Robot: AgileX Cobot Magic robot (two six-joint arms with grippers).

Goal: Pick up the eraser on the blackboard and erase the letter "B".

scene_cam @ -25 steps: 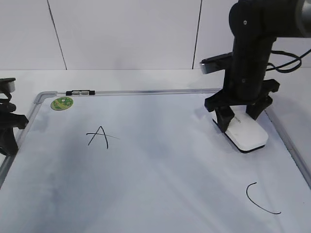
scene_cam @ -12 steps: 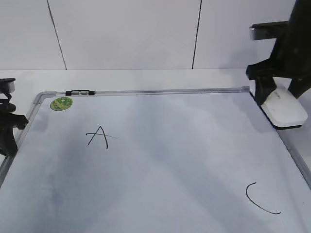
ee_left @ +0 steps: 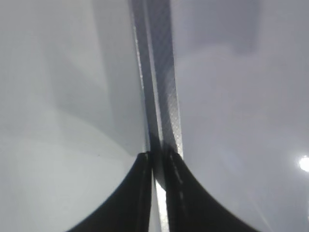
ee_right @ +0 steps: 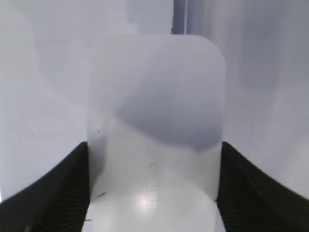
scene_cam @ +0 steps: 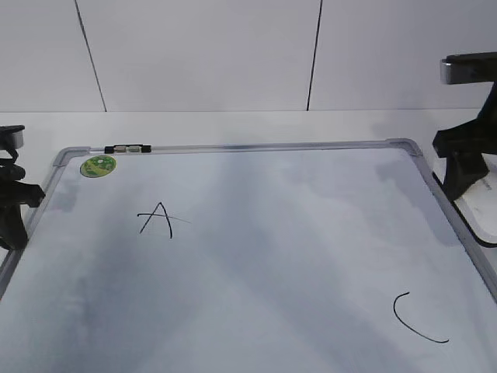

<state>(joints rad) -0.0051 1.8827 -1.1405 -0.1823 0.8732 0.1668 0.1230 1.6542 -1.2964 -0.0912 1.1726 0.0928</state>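
at 3 o'clock off the blackboard's (scene_cam: 256,256) grey frame, the right pincer (ee_right: 154,193) grips the smooth, rounded white eraser (ee_right: 157,121) by its sides. no "b" shows; a blind sweep could smear the thin "c" (scene_cam: 418,318). the left pincer (ee_left: 157,159), nearly closed and empty, hovers over the frame.

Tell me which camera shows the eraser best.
The right wrist view: the eraser fills the frame between the right gripper fingers. The exterior view shows only a white sliver at the right edge, behind the arm. The left wrist view shows none of it.
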